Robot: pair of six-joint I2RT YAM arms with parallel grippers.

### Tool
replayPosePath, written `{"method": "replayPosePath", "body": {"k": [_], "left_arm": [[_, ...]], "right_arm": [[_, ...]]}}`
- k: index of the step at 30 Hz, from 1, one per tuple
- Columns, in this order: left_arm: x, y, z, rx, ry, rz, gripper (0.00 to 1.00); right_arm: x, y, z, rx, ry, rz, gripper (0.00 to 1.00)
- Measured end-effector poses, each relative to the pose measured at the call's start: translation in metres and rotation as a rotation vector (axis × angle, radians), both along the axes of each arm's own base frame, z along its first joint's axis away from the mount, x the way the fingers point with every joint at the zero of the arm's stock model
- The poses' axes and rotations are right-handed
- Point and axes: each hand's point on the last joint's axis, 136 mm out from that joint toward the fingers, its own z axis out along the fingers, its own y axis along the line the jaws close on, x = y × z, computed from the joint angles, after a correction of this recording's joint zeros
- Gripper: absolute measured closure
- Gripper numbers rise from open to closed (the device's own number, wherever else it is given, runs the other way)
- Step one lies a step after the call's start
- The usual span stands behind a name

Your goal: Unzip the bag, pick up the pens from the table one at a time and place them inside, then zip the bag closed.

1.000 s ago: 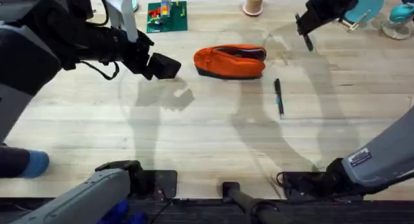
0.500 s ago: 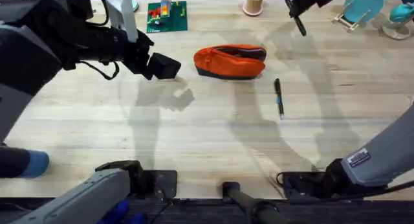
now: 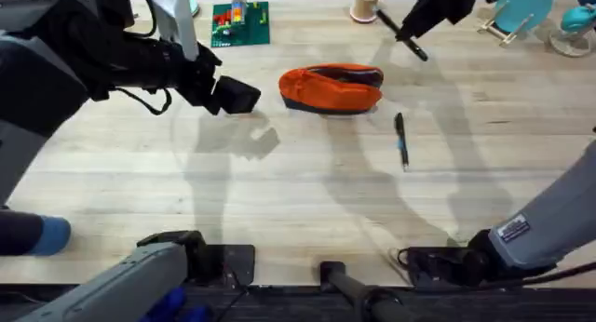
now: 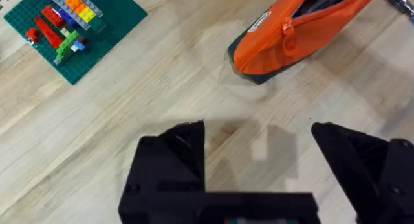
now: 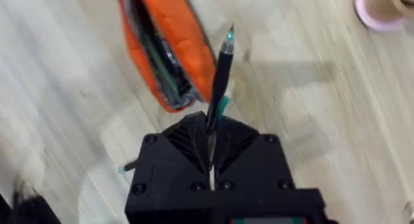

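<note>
right gripper raised above the far side of the light wood plank table, pinching a slim dark greenish pen beyond the unzipped oblong orange fabric pouch; left gripper spread, hovering beside the pouch.

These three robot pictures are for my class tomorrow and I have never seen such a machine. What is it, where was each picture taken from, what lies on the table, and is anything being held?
Two robot arms work at a wooden table. One picture looks down from above; the other two come from cameras on each arm's wrist.

On the table lies an orange bag, its zipper open, and one dark pen on the table beside it. At the far edge sit a green toy brick plate and a small cup.

The right gripper is shut on another pen, carrying it above the table near the bag. The left gripper is open, holds nothing and hovers on the bag's other side.
</note>
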Motion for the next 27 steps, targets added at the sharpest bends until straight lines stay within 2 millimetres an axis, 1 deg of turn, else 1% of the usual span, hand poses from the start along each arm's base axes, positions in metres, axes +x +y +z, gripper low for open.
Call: {"method": "replayPosePath", "body": {"k": [9, 14, 18, 22, 27], "left_arm": [[0.000, 0.000, 0.000, 0.000, 0.000, 0.000, 0.007], [0.000, 0.000, 0.000, 0.000, 0.000, 0.000, 0.007], [0.000, 0.000, 0.000, 0.000, 0.000, 0.000, 0.007], [0.000, 0.000, 0.000, 0.000, 0.000, 0.000, 0.007], [0.000, 0.000, 0.000, 0.000, 0.000, 0.000, 0.006]], "right_arm": [[-0.016, 0.042, 0.000, -0.027, -0.074, 0.304, 0.968], [-0.023, 0.059, 0.000, -0.037, -0.107, 0.424, 0.968], [-0.026, 0.063, 0.000, -0.041, -0.117, 0.473, 0.968], [-0.033, 0.061, -0.002, -0.049, -0.109, 0.529, 0.968], [-0.035, 0.061, -0.002, -0.054, -0.120, 0.567, 0.968]]}}
